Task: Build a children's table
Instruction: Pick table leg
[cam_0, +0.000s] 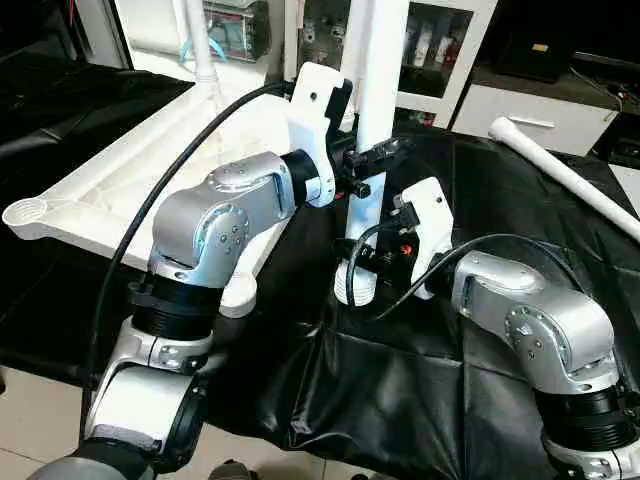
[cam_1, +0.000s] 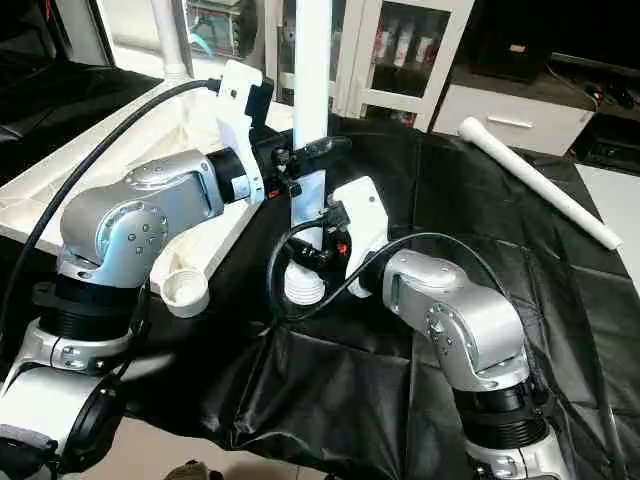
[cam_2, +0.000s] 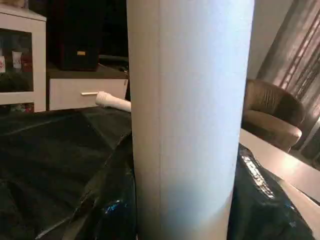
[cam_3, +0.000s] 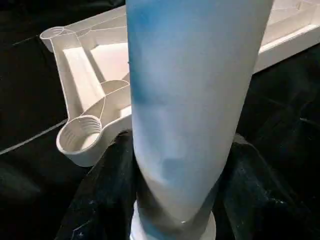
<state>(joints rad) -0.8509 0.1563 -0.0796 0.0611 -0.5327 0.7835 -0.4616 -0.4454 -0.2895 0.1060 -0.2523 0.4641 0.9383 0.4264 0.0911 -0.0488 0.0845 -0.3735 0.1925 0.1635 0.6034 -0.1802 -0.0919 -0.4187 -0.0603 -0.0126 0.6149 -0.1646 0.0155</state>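
The head's two eyes look forward and down over both silver forearms, sharing the upright leg (cam_0: 378, 60) and the tabletop (cam_0: 110, 180). Each wrist camera sits very close to that leg, one facing the cabinets, the other the tabletop.

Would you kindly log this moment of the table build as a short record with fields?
Stage: tabletop lies underside up, two legs already upright in the far corner sockets
Upright leg: a third leg is held ribbed end down above the black cloth, beside the tabletop
Left gripper: closed on the upright leg
Right gripper: at the leg's lower end, grip unclear
Nearest socket: empty
Spare leg: lying on the cloth, robot's right
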